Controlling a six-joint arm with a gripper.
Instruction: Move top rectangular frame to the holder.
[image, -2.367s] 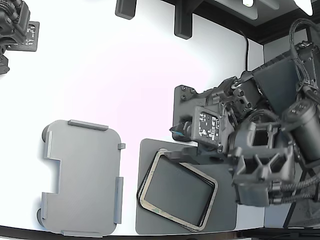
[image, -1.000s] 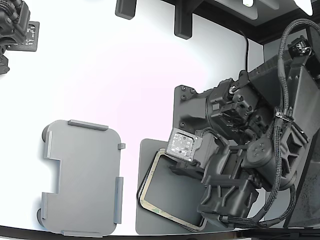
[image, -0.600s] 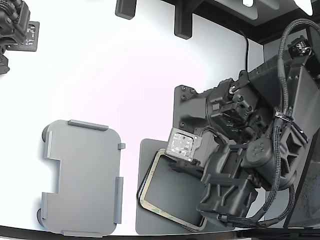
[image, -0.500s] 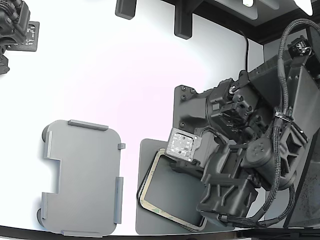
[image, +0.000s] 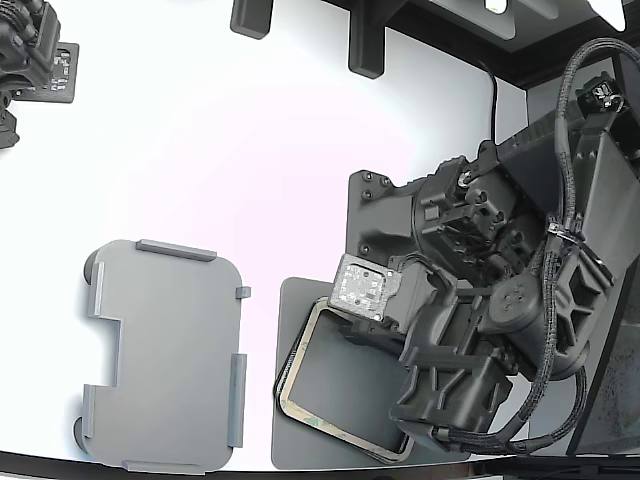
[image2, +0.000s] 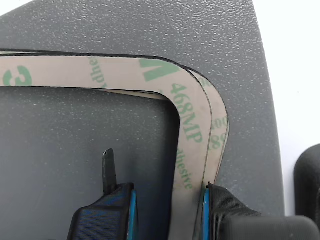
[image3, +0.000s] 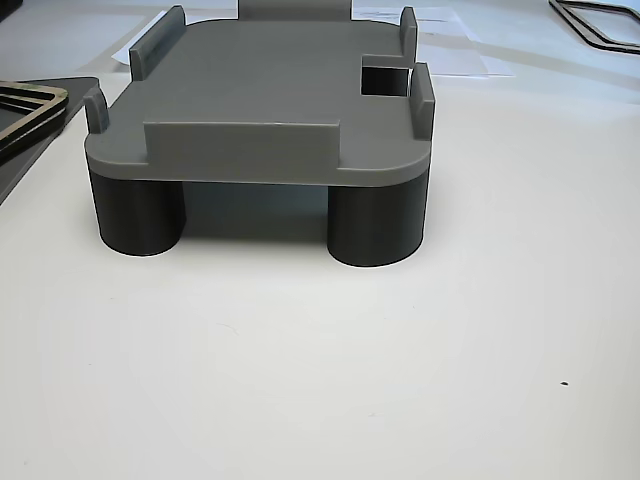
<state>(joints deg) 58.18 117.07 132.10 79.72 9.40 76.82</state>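
Note:
The top rectangular frame (image: 297, 355) lies on a stack on a dark grey mat (image: 298, 296) at the exterior view's lower middle. It is tan with green "468MP" print in the wrist view (image2: 192, 135), and a second frame peeks out under it. My gripper (image2: 167, 197) is open and straddles one side of the frame near a corner: one finger (image2: 117, 200) stands in the hollow middle, the other (image2: 225, 212) at the outer edge. In the exterior view my gripper (image: 362, 335) and arm cover the frame's right part. The light grey holder (image: 165, 355) stands empty to the left.
A black mount plate (image: 375, 215) and cables sit behind the arm. A second arm (image: 30, 50) is at the exterior view's far left top. In the other view the holder (image3: 260, 110) stands on dark round legs, with another frame (image3: 600, 20) far behind it.
Since 2.4 s ago the arm has swung down over the frame stack. Over the last second it has only shifted slightly; the frames have not moved.

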